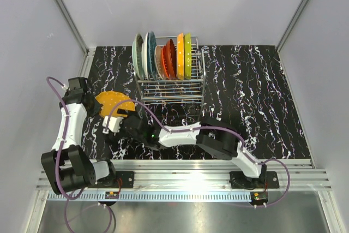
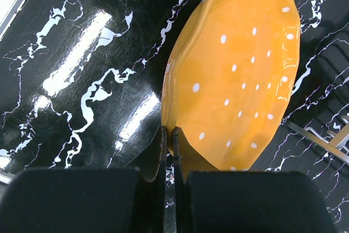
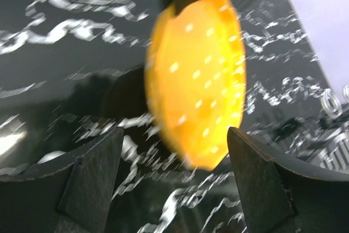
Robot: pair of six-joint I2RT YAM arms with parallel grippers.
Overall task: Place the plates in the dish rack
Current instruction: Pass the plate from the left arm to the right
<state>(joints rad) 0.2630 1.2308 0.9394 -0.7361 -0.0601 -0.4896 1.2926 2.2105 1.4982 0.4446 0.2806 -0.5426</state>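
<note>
An orange plate with white dots [image 1: 113, 102] is held off the table at the left, tilted. My left gripper [image 2: 169, 135] is shut on its rim; the plate [image 2: 234, 75] takes up part of the left wrist view. My right gripper [image 1: 116, 121] is open just in front of the plate, its fingers apart, and touches nothing. The plate [image 3: 196, 80] shows blurred in the right wrist view, beyond my right gripper [image 3: 174, 156]. The chrome dish rack [image 1: 170, 88] stands at the back centre with several plates upright in it: mint, teal, cream, red-orange, orange and yellow-green [image 1: 187, 55].
The black marbled table [image 1: 256, 96] lies inside grey walls. The right arm [image 1: 218, 140] reaches across the front towards the left. A purple cable [image 1: 54, 88] loops by the left arm. The rack's front slots [image 1: 169, 95] hold nothing.
</note>
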